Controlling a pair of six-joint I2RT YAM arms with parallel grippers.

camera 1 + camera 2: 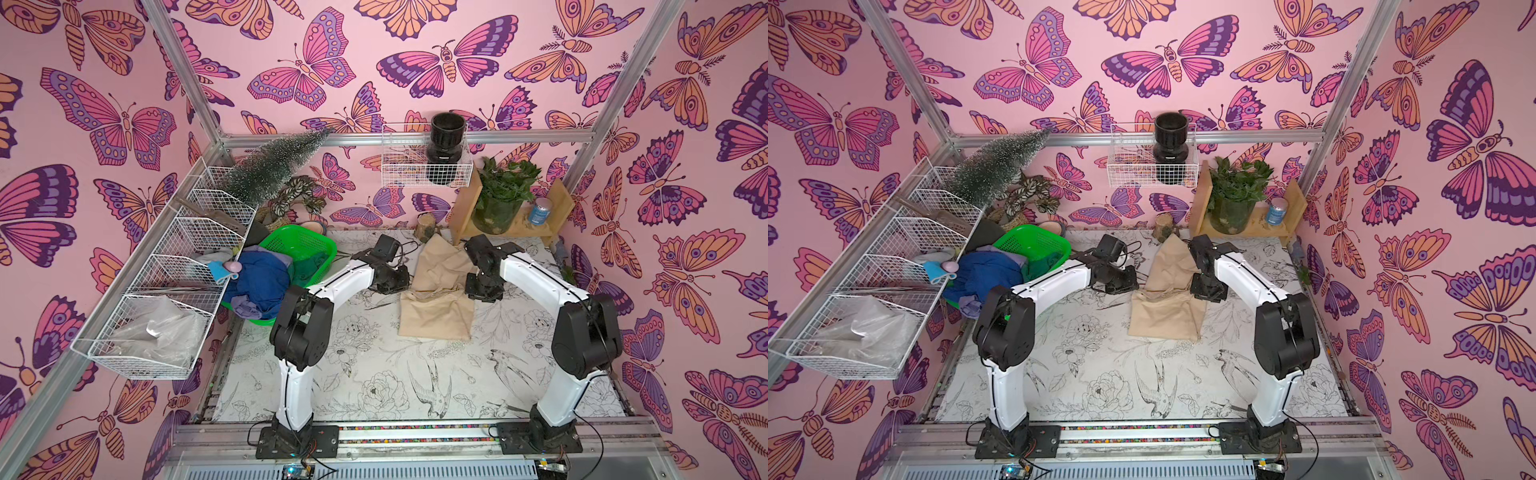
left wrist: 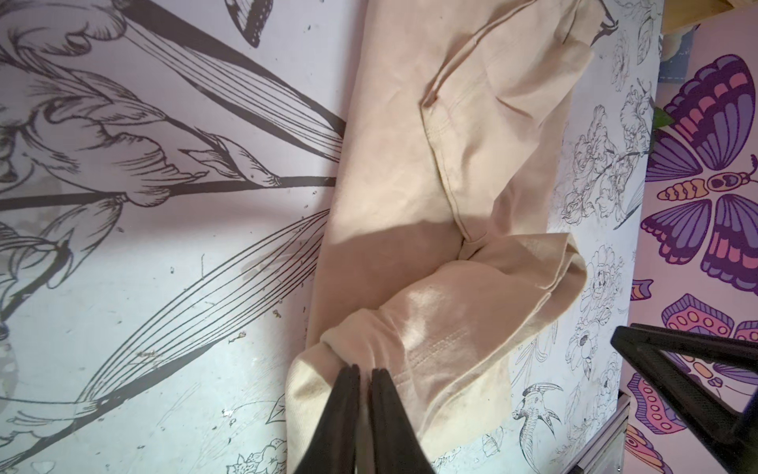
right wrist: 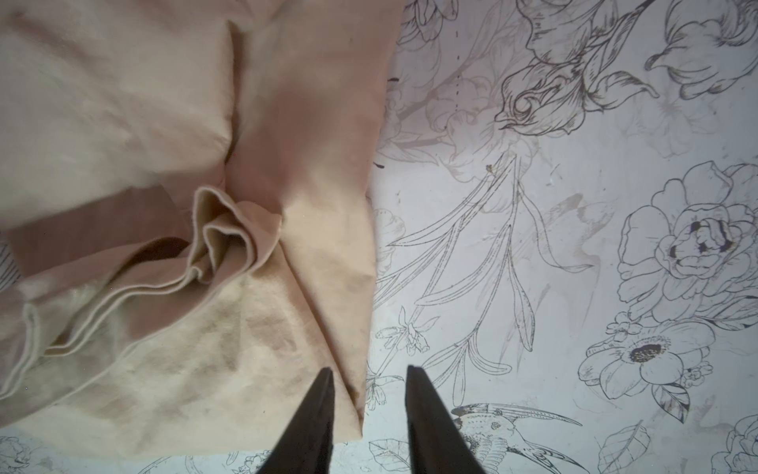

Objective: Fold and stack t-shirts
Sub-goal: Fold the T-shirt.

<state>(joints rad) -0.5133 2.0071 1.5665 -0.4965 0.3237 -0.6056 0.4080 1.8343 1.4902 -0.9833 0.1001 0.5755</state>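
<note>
1. Left gripper has its two dark jaws drawn almost together, and a bunched fold of the beige t-shirt is pinched at their tips, with creases running into that spot.
2. Right gripper stands with its jaws plainly apart and grips nothing; the shirt's side edge runs under the gap, so one fingertip is over cloth and the other over the printed table.
3. That beige shirt lies on the table between the two arms, partly folded, with layered hems and a doubled-over flap near its middle.
4. At the table's left rear, the green basket sits tipped, with the blue t-shirt spilling over its near rim.
5. A lavender t-shirt shows beneath the blue one, and a dark green t-shirt lies inside the basket.
</note>
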